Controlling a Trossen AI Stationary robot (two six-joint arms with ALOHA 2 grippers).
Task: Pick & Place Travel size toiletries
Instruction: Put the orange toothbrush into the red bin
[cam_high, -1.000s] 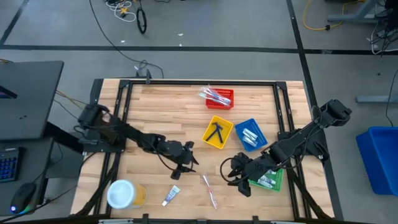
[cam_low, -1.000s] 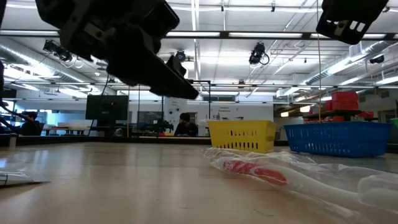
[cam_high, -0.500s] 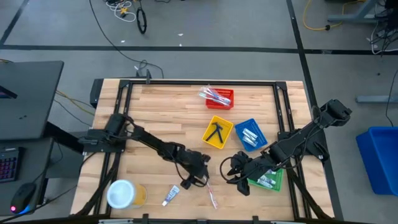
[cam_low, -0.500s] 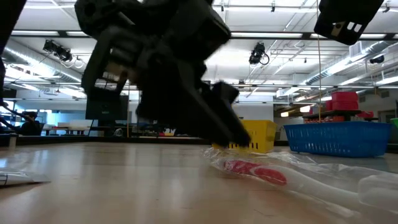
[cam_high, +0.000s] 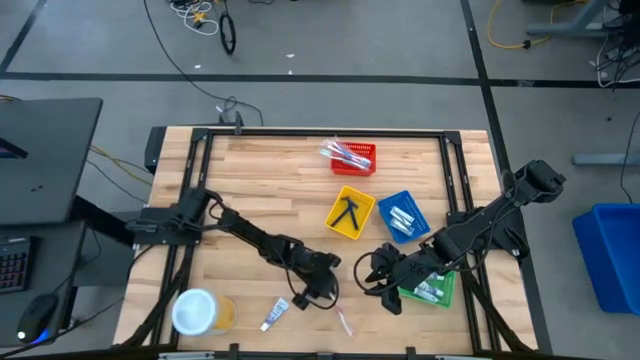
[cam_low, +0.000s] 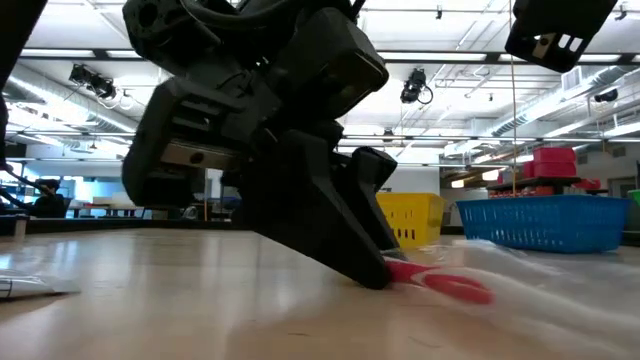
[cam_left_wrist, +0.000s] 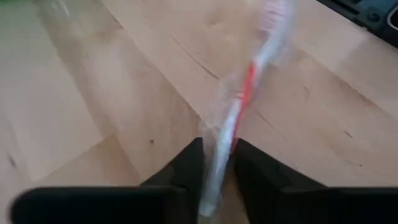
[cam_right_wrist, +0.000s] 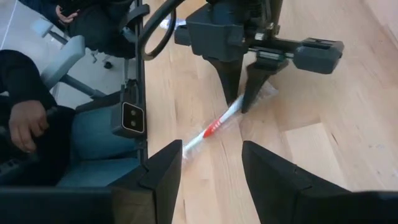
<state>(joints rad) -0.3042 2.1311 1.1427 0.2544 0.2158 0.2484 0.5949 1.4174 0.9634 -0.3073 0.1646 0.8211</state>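
Lying on the wooden table (cam_high: 250, 190) near its front edge, the slim red-and-white toothbrush (cam_right_wrist: 217, 125) in crinkled clear wrap is pinched between the left gripper (cam_left_wrist: 216, 163) fingers. The right gripper (cam_high: 372, 276) hovers open nearby. Yellow tray (cam_high: 337, 226) holds a black razor (cam_high: 349, 211).

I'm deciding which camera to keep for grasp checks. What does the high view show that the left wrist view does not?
Only the high view shows the red, yellow and blue trays, the yellow tub, a white tube and the right end effector. Only the left wrist view shows the fingers closing around the wrapped toothbrush. Both show the left end effector on it.
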